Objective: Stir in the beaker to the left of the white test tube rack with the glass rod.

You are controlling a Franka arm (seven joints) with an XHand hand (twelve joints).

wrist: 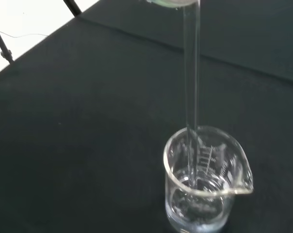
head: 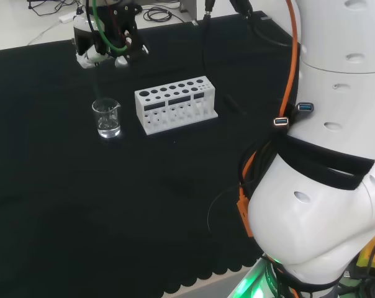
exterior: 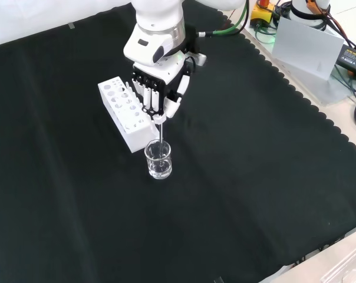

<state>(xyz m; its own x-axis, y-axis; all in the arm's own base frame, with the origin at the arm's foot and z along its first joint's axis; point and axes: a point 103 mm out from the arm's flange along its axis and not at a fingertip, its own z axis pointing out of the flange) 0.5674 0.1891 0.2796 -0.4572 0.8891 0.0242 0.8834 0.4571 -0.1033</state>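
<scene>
A matte black cloth with a scalloped edge (exterior: 272,194) covers the bench. In the front view, a flat grey metal panel (exterior: 305,40) leans at the upper right beyond the cloth, and a black rectangular power adapter (exterior: 352,56) with cables lies just beside it.

The room is evenly and brightly lit from overhead, yet the black cloth (exterior: 254,177) on the desk swallows most of it and shows almost no shadows. The white test tube rack (head: 176,103) and the arm's white links (head: 336,155) stand out brightly, nearly washed out. Small highlights glint on the beaker (wrist: 204,179) rim and along the glass rod (wrist: 191,73). Close to the wrist camera, a pale part at the rod's upper end is blurred. A green glow spills near the arm's base (head: 256,287).
</scene>
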